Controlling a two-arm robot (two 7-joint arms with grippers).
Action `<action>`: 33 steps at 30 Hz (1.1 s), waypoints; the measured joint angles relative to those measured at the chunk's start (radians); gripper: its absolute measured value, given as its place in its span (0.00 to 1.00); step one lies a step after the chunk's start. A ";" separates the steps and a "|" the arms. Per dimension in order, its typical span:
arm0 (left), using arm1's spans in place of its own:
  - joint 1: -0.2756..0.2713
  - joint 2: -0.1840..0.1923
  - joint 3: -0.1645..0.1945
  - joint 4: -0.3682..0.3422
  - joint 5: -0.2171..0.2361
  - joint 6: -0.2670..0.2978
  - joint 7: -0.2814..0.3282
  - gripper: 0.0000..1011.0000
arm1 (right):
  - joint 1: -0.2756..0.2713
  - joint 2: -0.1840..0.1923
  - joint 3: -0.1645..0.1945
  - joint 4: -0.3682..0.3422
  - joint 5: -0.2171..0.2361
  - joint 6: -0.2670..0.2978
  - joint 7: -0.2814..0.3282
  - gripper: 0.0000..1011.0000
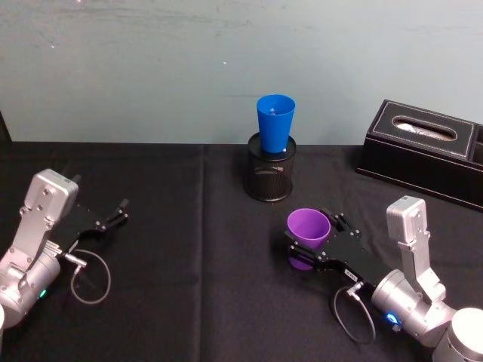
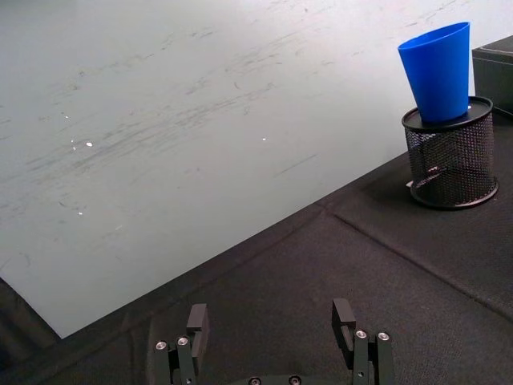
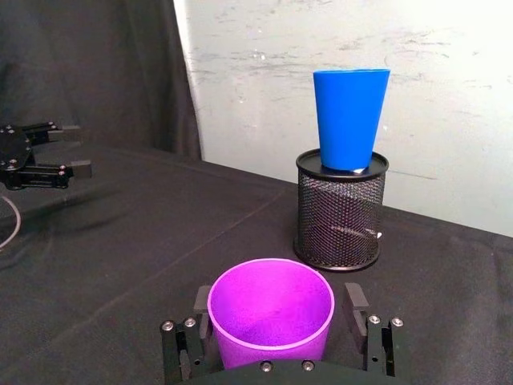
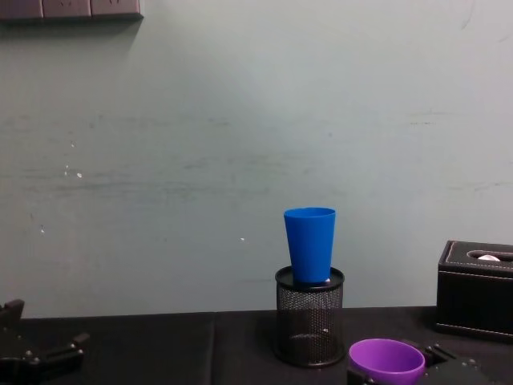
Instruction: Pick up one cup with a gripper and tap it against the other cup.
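The purple cup point(image 1: 309, 225) stands upright at the front right of the black table, its wide rim facing up point(image 3: 270, 308). My right gripper point(image 1: 315, 243) is open, with one finger on each side of the cup's body; a small gap shows beside the finger point(image 3: 353, 305). The blue cup point(image 1: 275, 123) sits upright on the flat, closed top of a black wire-mesh pen holder point(image 1: 271, 179) farther back, apart from the purple cup. It also shows in the chest view point(image 4: 310, 244) and the right wrist view point(image 3: 349, 117). My left gripper point(image 1: 113, 214) rests open at the left, holding nothing.
A black tissue box point(image 1: 426, 149) stands at the back right, close to the wall. The black cloth point(image 1: 189, 264) between the two arms is bare. A cable loop point(image 1: 90, 275) lies by the left arm.
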 joint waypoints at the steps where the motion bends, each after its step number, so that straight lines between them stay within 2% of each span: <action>1: 0.000 0.000 0.000 0.000 0.000 0.000 0.000 1.00 | 0.000 0.000 0.000 0.001 0.001 -0.002 0.001 0.99; 11: 0.000 0.000 0.000 0.000 0.000 0.000 0.000 1.00 | 0.006 0.001 -0.003 0.009 0.011 -0.022 0.026 0.99; 33: 0.000 0.000 0.000 0.000 0.000 0.000 0.000 1.00 | -0.012 0.012 0.001 -0.050 -0.005 -0.042 0.011 0.99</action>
